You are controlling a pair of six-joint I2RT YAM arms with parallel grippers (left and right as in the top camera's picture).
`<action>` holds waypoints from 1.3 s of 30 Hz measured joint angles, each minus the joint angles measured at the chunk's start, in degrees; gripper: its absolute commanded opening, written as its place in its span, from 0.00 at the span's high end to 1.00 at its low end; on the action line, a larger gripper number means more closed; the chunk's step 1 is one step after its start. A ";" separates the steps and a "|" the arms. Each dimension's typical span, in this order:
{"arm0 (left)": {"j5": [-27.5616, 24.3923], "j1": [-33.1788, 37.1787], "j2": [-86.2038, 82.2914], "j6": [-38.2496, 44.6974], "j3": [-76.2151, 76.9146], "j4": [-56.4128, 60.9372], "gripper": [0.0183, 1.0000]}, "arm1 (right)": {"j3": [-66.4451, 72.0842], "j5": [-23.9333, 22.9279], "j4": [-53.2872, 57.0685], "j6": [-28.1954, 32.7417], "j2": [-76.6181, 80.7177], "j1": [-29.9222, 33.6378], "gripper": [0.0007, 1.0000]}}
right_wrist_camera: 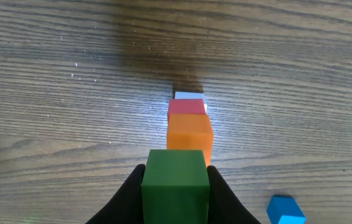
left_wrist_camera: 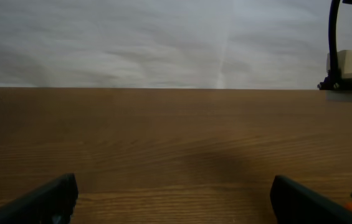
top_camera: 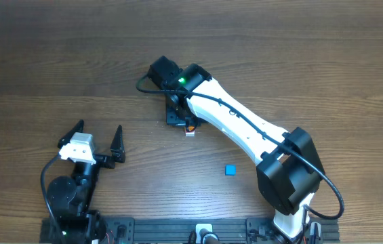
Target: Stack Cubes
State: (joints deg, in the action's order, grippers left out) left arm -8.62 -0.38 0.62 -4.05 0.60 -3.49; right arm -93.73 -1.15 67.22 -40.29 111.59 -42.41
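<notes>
The right claw (right_wrist_camera: 176,194) is closed on a green cube (right_wrist_camera: 176,180), with one dark finger (right_wrist_camera: 128,196) pressed against each side. The green cube sits directly over a column of three cubes: an orange cube (right_wrist_camera: 190,138) at the top, a red cube (right_wrist_camera: 187,106) below it and a white cube (right_wrist_camera: 190,96) at the bottom, resting on the wooden bench (top_camera: 42,54). Whether the green cube is touching the orange one or hanging just above it cannot be told. A blue cube (right_wrist_camera: 286,210) lies by itself on the bench, near the column but apart from it, on the side nearer the arms' bases. In the top view the right arm (top_camera: 238,122) reaches from its base across the middle of the bench and covers most of the column. The left claw (top_camera: 98,130) is held up near its own base, well away from the cubes, spread wide and holding nothing.
</notes>
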 measured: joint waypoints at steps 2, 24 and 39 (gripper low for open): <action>0.00 0.00 0.00 0.00 0.00 -0.02 0.00 | 0.13 0.13 -0.02 -0.17 0.00 0.00 0.99; 0.00 0.00 0.00 0.00 0.00 -0.02 0.00 | 1.07 0.13 -0.90 -1.36 0.04 0.02 0.99; 0.00 0.00 0.00 0.00 0.00 -0.02 0.00 | 1.09 -0.59 -0.90 -2.01 0.66 0.11 0.99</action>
State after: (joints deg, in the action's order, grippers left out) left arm -8.62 -0.38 0.62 -4.05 0.60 -3.51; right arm -92.64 -1.74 66.32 -42.30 112.25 -42.30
